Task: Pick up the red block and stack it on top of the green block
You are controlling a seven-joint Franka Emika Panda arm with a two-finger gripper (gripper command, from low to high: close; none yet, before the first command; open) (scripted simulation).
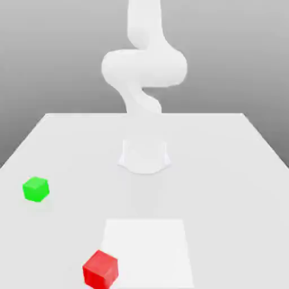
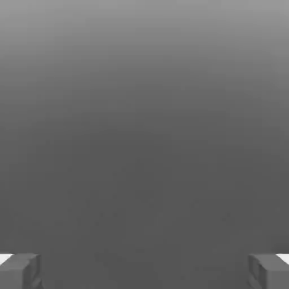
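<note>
Arm raised over the desk, nothing picked up yet

The red block sits on the pale desk close to the near edge, just off the corner of a brighter white square patch; the green block rests well apart from it, further back toward the exterior view's left. Both lie flat and untouched, so the stacking has not begun. The white arm curls above its round base, high over the desk. In the hand view the hand is spread wide with nothing between its two grey fingertips, which looks like readiness to come down around the red block's sides. Reaching it likely means travelling toward the near edge and descending.
</note>
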